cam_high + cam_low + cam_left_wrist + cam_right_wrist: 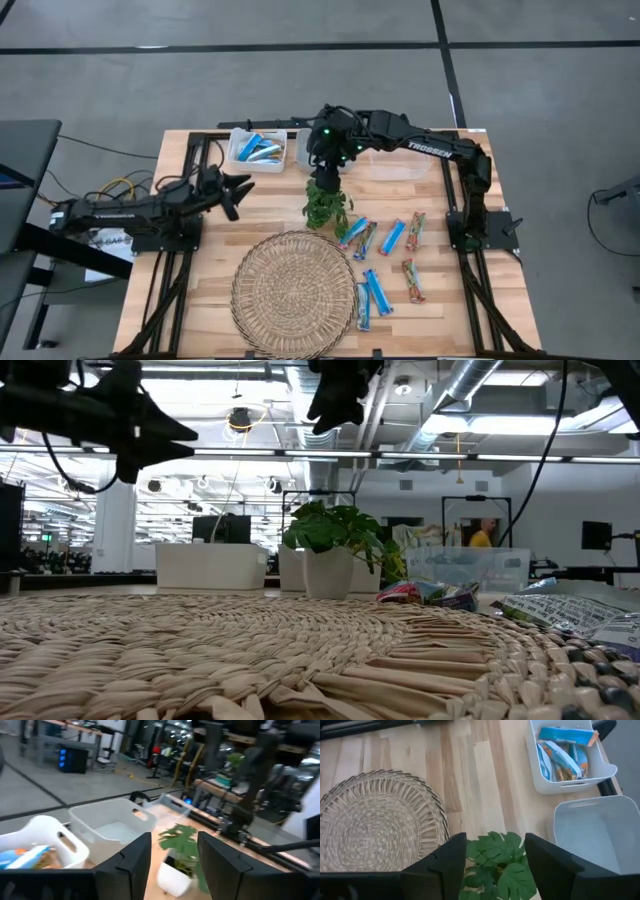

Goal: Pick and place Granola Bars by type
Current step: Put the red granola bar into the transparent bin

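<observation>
Woven mat [250,660] front | Granola Bars [392,237] mixed diagonals | right tool [492,865], left tool [172,865] wide, empty

The plant [497,865] is cut off by the right wrist view's edge.

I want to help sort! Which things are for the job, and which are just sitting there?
For the job:
- granola bars loose on the table
- white bin with blue bars inside
- empty white bin
- right gripper, fingers open
- left gripper, moving

Just sitting there:
- plant
- woven mat
</observation>
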You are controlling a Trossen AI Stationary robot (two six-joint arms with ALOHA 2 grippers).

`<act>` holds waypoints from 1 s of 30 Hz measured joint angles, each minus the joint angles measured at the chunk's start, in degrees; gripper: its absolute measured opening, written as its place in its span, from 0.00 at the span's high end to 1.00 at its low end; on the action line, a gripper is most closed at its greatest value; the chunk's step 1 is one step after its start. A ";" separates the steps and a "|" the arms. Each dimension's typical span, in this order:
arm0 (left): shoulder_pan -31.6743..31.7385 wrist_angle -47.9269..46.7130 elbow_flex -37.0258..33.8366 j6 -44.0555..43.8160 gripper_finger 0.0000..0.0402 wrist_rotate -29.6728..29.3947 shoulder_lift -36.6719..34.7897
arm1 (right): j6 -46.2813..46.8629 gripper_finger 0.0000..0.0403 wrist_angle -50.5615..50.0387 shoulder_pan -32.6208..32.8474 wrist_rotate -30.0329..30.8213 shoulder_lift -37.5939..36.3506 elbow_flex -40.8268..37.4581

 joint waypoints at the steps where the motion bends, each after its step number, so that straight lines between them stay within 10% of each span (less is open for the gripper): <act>1: -0.76 0.37 -0.81 0.00 0.62 0.02 -0.66 | 0.00 0.52 -0.01 0.00 0.01 0.00 0.00; 14: -5.66 7.55 -8.31 3.45 0.62 -2.53 -5.69 | 1.40 0.57 -4.60 2.29 0.01 -0.33 -0.02; 30: -5.66 -10.17 -8.29 7.04 0.62 15.83 -16.40 | 8.74 0.62 -9.87 5.13 6.41 -4.73 0.02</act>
